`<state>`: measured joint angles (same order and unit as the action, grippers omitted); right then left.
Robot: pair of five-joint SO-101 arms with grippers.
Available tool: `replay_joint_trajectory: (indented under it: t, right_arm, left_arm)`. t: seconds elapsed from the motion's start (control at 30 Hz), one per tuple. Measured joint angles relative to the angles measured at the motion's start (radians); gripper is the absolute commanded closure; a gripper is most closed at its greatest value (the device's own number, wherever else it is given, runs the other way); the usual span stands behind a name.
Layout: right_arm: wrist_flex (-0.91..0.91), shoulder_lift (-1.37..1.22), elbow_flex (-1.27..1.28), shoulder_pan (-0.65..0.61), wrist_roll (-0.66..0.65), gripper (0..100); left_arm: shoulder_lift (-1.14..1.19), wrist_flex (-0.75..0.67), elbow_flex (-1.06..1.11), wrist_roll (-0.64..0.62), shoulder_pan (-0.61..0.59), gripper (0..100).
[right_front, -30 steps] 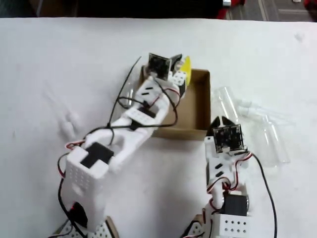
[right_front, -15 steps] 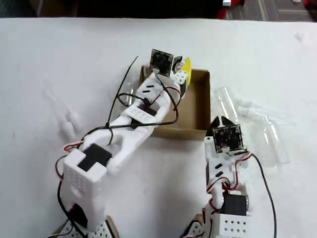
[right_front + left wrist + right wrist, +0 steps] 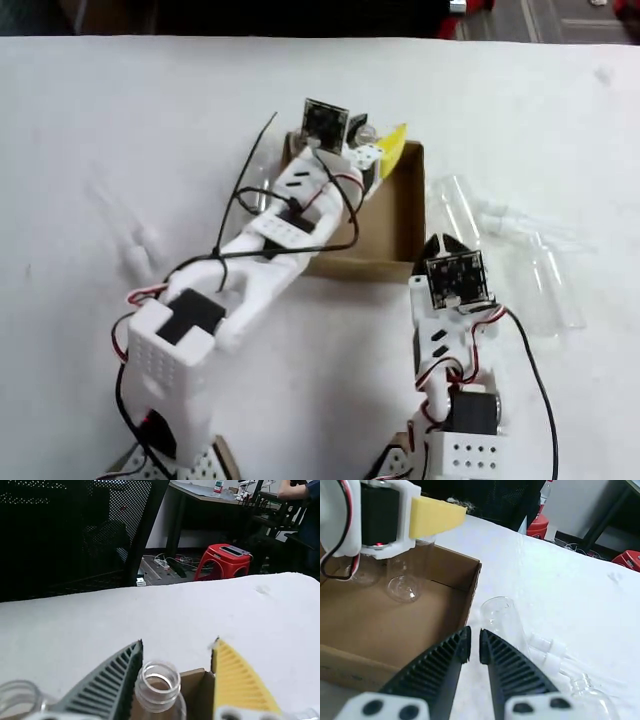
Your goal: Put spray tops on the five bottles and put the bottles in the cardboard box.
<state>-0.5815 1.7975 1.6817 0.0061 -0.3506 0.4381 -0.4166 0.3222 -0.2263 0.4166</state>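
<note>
Fingers of my left gripper (image 3: 178, 642) stand well apart, one ribbed grey-green, the other ribbed yellow. Between them rises the open neck of a clear plastic bottle (image 3: 158, 681) with no spray top on it. The neck sits just beside the grey-green finger and apart from the yellow one, so I am not clamping it. In the high view my left arm stretches from the lower left of the frame up to the centre, where the shallow brown cardboard box (image 3: 405, 215) lies, and my gripper hangs over the box's upper edge. From my right wrist I see that bottle standing upright on the box floor near the far wall. A second clear bottle (image 3: 364, 570) shows just beside it, partly hidden behind my left gripper's white housing.

My right gripper (image 3: 475, 630) has its black ribbed fingers all but together, with only a thin slit between the tips, and it holds nothing. In the high view it sits right of centre, just off the box's lower right corner. Right of the box, on the white table (image 3: 120, 120), a third clear bottle (image 3: 455, 205) lies on its side near the box wall. A fourth clear bottle (image 3: 552, 285) lies farther toward the right edge, and white spray tops (image 3: 498, 215) with thin tubes lie between the two. I cannot tell how many tops there are.
</note>
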Motion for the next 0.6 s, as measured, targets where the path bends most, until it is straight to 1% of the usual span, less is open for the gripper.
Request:
replay_joint_trajectory:
  t: [0.2, 0.3, 0.47, 0.53, 0.6]
  right_arm:
    - [0.0, 0.0, 0.0, 0.0, 0.0, 97.8]
    - [0.0, 0.0, 0.0, 0.0, 0.0, 97.8]
    - [0.0, 0.0, 0.0, 0.0, 0.0, 97.8]
    - [0.0, 0.0, 0.0, 0.0, 0.0, 97.8]
    - [0.0, 0.0, 0.0, 0.0, 0.0, 97.8]
  left_arm:
    - [-0.121, 0.011, 0.0, 0.0, 0.0, 79]
    - [-0.215, 0.084, 0.0, 0.0, 0.0, 79]
    - [-0.427, 0.256, 0.0, -0.006, 0.0, 79]
    - [-0.545, 0.37, 0.0, -0.035, 0.0, 79]
    - [-0.675, 0.523, 0.0, -0.055, 0.0, 79]
